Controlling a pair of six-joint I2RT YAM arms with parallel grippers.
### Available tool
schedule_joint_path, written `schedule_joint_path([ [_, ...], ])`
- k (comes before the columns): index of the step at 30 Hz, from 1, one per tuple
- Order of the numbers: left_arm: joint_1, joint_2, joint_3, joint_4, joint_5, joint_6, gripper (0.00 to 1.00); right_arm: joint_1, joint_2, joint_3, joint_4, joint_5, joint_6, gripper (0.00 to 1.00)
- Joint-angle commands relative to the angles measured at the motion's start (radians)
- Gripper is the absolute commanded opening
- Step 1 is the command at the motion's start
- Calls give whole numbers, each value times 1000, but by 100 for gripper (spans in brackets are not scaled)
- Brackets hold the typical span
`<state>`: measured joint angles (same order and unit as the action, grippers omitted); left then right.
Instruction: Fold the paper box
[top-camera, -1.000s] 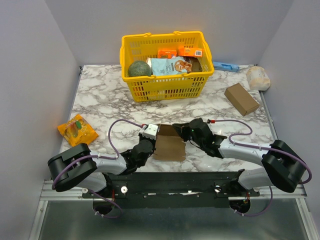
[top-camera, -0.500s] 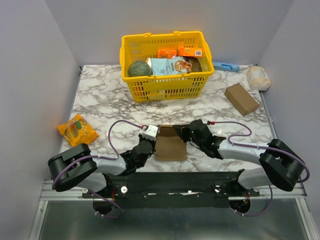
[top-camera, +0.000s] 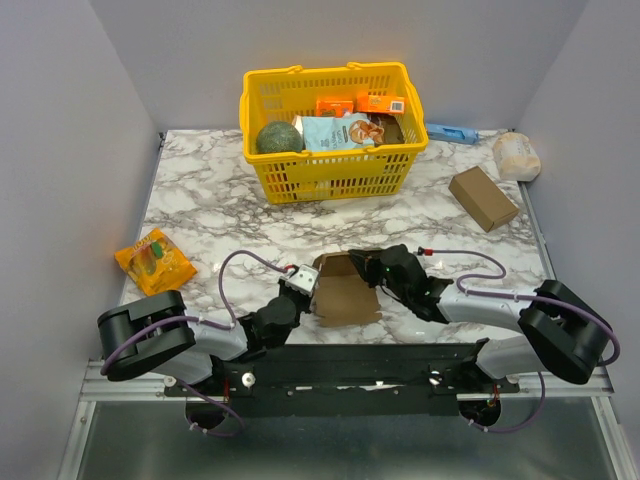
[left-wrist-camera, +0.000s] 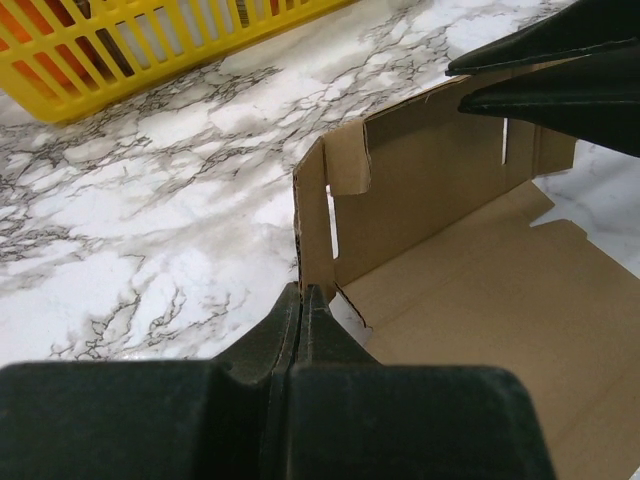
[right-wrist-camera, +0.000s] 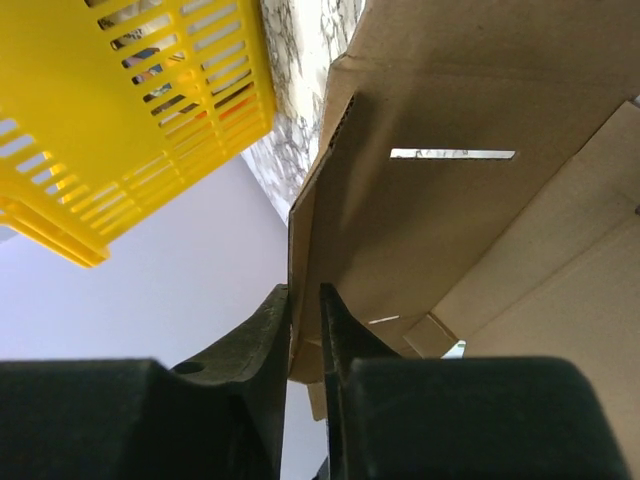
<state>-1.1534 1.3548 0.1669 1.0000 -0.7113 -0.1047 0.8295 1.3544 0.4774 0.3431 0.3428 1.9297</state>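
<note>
Now the paper box (top-camera: 345, 293), mid near edge of the tabletop (top-camera: 200, 200), has its rear wall (left-wrist-camera: 440, 170) still up as a sec ago, left gripper (left-wrist-camera: 302, 296) clamped on the side flap (left-wrist-camera: 312, 215) & right gripper (right-wrist-camera: 305, 300) slightly open around that wall, so the fold's progressing.

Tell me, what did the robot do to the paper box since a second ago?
The paper box twisted a little and slid slightly right, as both arms shifted. The left pincer keeps pinching its flap and the right pincer has opened slightly. The yellow basket, brown carton and orange packet stayed put.
</note>
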Motion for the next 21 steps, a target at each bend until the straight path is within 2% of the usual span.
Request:
schedule_joint_path([
  [1,-26,0,0,140,-56,69,0,0,0,-45,-99,81,14,27],
  [8,-40,3,-1,152,-66,85,0,0,0,-46,-102,93,18,27],
  [13,-42,6,11,132,-60,74,0,0,-4,-49,-104,91,-14,9],
  [14,-40,6,13,127,-54,74,5,2,-6,-49,-104,93,-21,8],
  [16,-42,0,19,109,-24,74,10,0,-9,-52,-104,102,-49,5],
  [18,-42,-11,23,86,10,69,24,0,-15,-51,-104,111,-72,4],
  [19,-42,-31,29,71,36,65,34,0,-17,-52,-104,120,-101,3],
  [20,-42,-42,34,42,79,65,52,2,-18,-51,-104,125,-115,2],
  [21,-42,-58,37,13,105,60,59,0,-20,-51,-101,130,-129,0],
])
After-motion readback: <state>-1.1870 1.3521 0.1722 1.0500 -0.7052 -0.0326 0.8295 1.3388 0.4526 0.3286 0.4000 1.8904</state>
